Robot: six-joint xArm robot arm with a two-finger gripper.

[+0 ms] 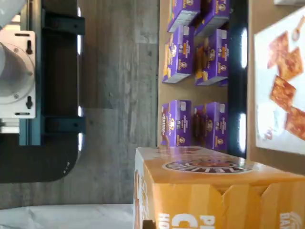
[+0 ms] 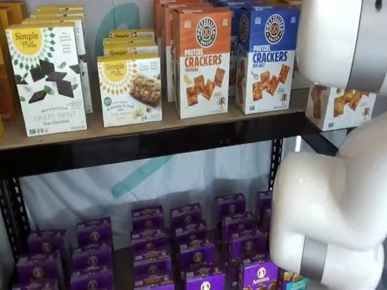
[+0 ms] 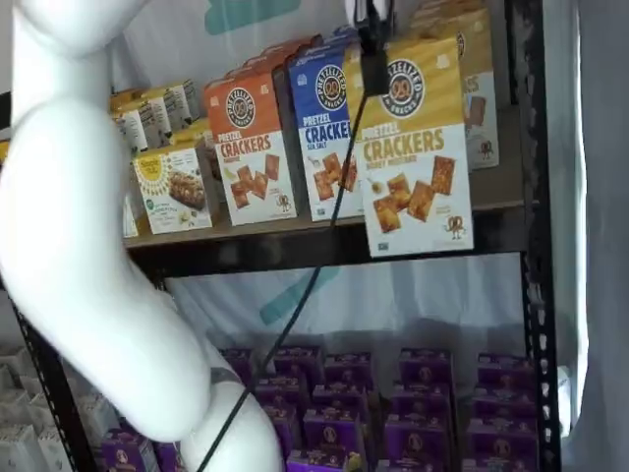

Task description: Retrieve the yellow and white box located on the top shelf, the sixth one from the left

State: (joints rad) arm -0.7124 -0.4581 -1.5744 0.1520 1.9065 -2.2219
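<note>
1. Gripper (image 3: 374,44): only the black fingers visible in a shelf view, hanging from the top edge with a cable beside them, clamped on the top of the yellow box (image 3: 415,147).
2. Held clear of the top shelf (image 3: 324,244), out in front of its black rail, bottom edge hanging lower than the board. Upright, tilted just a touch, front face with "CRACKERS" and the brown cracker squares facing out.
3. Same box up close in the wrist view (image 1: 214,191), round logo showing on its yellow face. In the shelf view from the front, only its white lower part (image 2: 337,107) peeks out from behind the white arm (image 2: 338,199).
4. Just beside it on the shelf: blue box (image 3: 329,138), then orange box (image 3: 251,147), both upright at the front edge. Another yellow box (image 3: 479,88) standing on the board behind the held one.
5. Further along the shelf: Simple Mills boxes (image 2: 91,84), upright.
6. Lower level: rows of purple boxes (image 2: 181,248), also visible in the wrist view (image 1: 195,52).
</note>
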